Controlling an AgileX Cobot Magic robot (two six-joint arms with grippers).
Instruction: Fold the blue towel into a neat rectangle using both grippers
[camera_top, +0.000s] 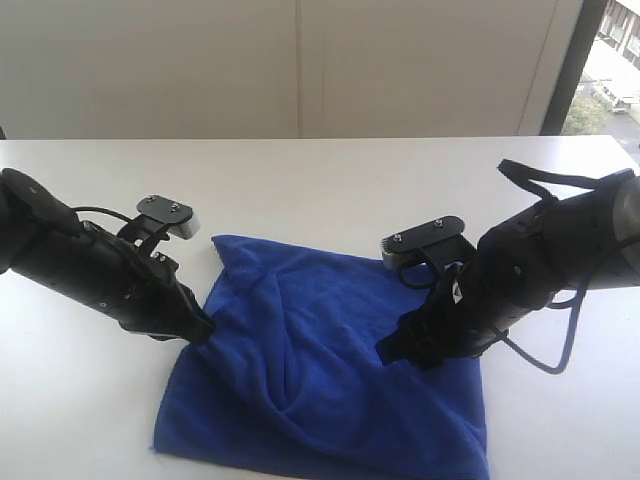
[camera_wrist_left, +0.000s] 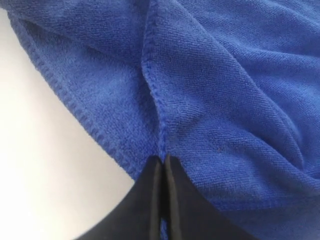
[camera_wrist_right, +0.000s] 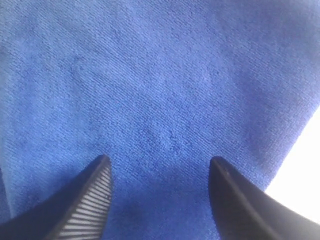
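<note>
On the white table (camera_top: 90, 220) the blue towel (camera_top: 330, 370) lies rumpled. My left gripper (camera_wrist_left: 163, 162) pinches its hemmed edge; my right gripper (camera_wrist_right: 159, 162) stands spread over cloth, gripping nothing. Lifting now risks a lopsided, bunched fold.

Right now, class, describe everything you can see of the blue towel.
The towel is deep blue, soft looped cloth with a stitched hem. It lies rumpled on the white table, creased through the middle. The left gripper is shut on its hem; the right gripper stands open over its other side.
</note>
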